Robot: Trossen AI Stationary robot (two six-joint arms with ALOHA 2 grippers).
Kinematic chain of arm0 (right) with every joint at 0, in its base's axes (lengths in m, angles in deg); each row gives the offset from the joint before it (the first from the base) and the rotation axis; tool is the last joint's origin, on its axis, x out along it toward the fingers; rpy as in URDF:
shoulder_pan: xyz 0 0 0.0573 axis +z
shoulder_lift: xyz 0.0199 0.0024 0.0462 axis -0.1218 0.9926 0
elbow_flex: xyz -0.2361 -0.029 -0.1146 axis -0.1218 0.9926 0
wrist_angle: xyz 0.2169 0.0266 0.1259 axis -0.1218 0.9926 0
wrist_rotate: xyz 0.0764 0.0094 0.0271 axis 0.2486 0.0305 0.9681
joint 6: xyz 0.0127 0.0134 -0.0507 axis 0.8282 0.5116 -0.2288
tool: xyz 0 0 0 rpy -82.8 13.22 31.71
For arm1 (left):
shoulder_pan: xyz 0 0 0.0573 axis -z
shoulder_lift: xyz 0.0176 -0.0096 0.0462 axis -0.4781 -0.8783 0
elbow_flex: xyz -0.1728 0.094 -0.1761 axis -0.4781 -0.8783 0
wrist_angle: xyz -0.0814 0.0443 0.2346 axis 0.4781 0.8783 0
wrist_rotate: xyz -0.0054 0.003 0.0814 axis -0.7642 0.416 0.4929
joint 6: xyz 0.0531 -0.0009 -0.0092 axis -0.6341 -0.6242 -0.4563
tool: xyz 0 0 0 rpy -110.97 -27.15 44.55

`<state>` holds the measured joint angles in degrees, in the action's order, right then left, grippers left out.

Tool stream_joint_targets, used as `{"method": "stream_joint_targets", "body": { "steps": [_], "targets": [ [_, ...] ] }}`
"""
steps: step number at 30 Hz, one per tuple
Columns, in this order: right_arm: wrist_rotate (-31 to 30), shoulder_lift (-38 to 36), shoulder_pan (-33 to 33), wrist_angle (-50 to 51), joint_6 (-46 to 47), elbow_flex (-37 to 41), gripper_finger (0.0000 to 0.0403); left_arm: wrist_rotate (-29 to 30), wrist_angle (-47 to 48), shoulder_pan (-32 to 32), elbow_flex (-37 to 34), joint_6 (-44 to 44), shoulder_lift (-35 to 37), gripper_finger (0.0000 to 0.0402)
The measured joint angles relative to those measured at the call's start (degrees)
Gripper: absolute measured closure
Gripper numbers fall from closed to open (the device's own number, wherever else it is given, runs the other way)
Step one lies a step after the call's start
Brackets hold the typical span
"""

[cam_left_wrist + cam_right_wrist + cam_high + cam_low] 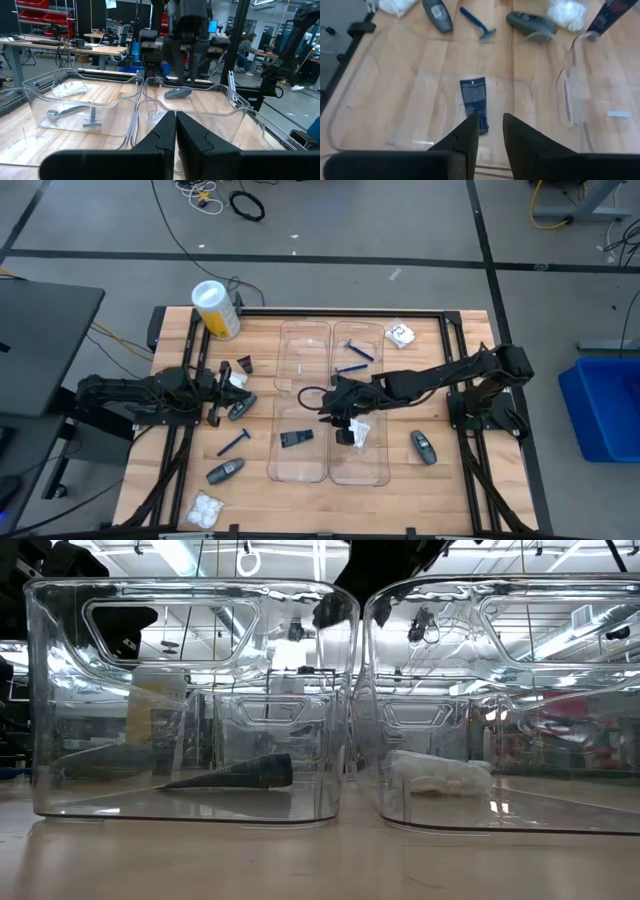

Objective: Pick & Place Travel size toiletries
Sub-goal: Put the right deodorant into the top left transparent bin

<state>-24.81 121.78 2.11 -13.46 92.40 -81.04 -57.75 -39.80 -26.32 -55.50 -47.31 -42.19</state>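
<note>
1. Across the middle of the light wooden table [420, 485], four clear plastic compartment trays [305, 330] stand in a block. Their thin walls are hard to see, so every move here should rise clear of the rims before travelling sideways.
2. Reaching in from the right edge, the right gripper [338, 408] hovers over the block's centre. Its jaws are partly apart and nothing shows between them. I read this as the gap between one placement and the next fetch, so lift straight up first.
3. By the left edge, the left gripper [213, 390] waits among loose items with its jaws pressed together and empty.
4. Beside the right edge lies a dark grey oval tube [423, 446], probably the handiest next pick. Approach along its short axis, because the rounded body could squirt out.
5. Already in trays are a small white crinkly packet [359, 432], just beside the right gripper, and a small dark blue squeeze tube. Avoid brushing either on the way out.
</note>
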Motion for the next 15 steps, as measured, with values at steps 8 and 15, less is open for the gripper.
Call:
{"method": "stream_joint_targets", "body": {
  "steps": [8, 15],
  "targets": [
    [-0.10, -5.89, 0.00, 0.99, -2.60, 0.00, 0.0341, 0.00, 0.00, -0.01, 0.00, -0.01, -0.01, 0.0379],
    [-0.17, -8.90, 0.00, 0.93, -3.08, 0.52, 0.0365, 0.01, 0.01, -0.01, 0.00, -0.01, 0.00, 0.0379]
  ]
}}
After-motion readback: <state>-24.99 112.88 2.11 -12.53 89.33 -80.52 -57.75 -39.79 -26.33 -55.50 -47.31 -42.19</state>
